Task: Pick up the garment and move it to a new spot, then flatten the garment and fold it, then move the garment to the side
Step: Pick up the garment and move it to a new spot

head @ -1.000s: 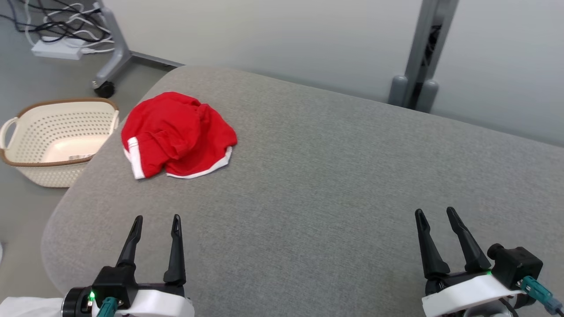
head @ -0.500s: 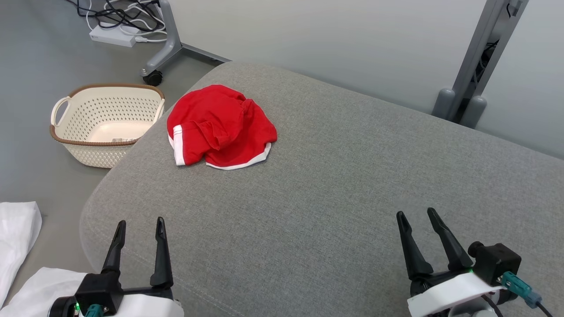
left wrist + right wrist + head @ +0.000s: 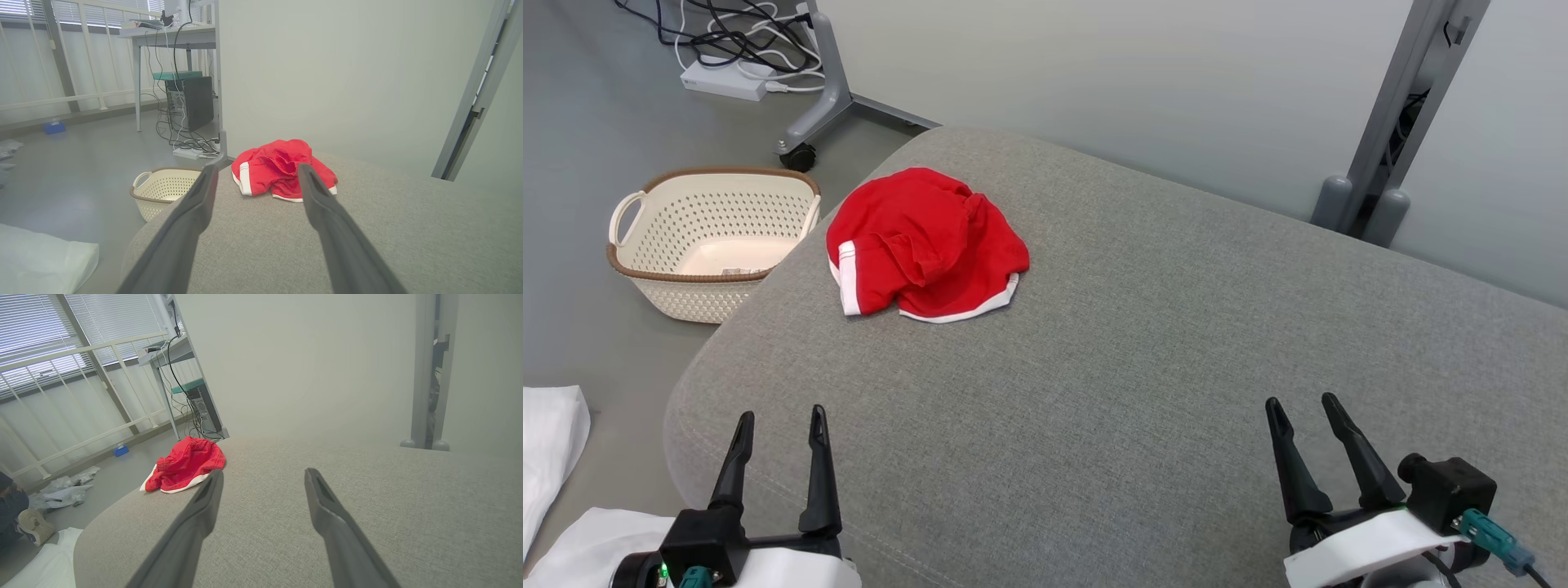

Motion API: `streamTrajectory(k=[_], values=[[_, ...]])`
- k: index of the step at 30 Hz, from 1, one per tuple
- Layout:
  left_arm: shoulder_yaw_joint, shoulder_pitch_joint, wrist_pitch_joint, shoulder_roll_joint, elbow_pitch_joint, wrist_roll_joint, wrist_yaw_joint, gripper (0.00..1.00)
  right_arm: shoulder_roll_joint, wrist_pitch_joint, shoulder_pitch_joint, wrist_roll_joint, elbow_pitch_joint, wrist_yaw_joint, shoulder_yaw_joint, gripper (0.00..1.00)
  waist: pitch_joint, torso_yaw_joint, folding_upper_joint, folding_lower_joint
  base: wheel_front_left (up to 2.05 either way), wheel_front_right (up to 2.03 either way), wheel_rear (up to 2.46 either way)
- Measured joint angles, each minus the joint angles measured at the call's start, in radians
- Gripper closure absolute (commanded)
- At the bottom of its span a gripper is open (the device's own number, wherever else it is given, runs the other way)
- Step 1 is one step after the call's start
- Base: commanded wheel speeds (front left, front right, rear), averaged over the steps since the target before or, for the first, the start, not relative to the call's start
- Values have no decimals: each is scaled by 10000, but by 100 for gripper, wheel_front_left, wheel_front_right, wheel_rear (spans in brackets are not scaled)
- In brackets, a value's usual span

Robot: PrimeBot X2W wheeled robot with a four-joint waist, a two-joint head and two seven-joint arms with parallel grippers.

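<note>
On the far left part of the grey cushion [image 3: 1143,343], at about 10 o'clock in the head view, the red garment [image 3: 923,245] lies in a crumpled heap, close to the rounded edge. Beyond that edge, the basket [image 3: 686,298] stands on the floor. The heap is almost round, a little wider from 9 to 3 o'clock, so I cannot give it a clear long axis. Its white trim runs along the near side, which faces the robot. From the left gripper [image 3: 781,413] the garment lies at about 1 o'clock, some way ahead. From the right gripper [image 3: 1301,400] it lies at about 10 o'clock, well apart across the bare cushion. The left arm is therefore the nearer one, and in its wrist view the garment sits almost straight ahead between the two fingers. I judge that the first reach belongs to this arm, going forward and a little to the right toward the trimmed edge. Both grippers have their fingers spread wide. They hold nothing and touch nothing, and they hover well above the near part of the cushion with fingers pointing to 12 o'clock. The pick-up is not yet begun.
</note>
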Motion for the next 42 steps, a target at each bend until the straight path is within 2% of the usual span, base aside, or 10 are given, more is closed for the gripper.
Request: streamTrajectory(k=[8,14,18,24,27,34,42], values=[[276,-351,0,6,-54,-2,-203,0,-58,0,153,-305,-343,0,-366,0,283,-46,0,0,0,0,0],[543,-1325,0,8,46,-173,-474,0,-564,2,-269,-637,-989,0,-401,0,1015,-195,0,0,0,0,0],[876,-2356,-2,8,562,-520,-984,0,-1026,2,-775,-803,-1342,0,-412,0,1668,-435,0,0,0,0,0],[1179,-4590,2,63,2777,-328,-1877,0,-1693,0,-1562,-834,-1682,0,-441,0,2784,-810,0,0,0,0,0],[1041,-5904,-2,408,4358,-207,-2117,0,-1939,2,-1830,-941,-1772,0,-414,0,3310,-1027,0,0,0,0,0],[943,-8647,598,1034,7726,-614,-2272,0,-2192,0,-2233,-1074,-1964,2,-284,0,4320,-1631,0,0,0,0,0],[782,-10478,1862,1668,10086,-748,-2240,0,-2071,0,-2527,-1072,-2194,2,-190,0,5067,-2329,0,0,0,0,0]])
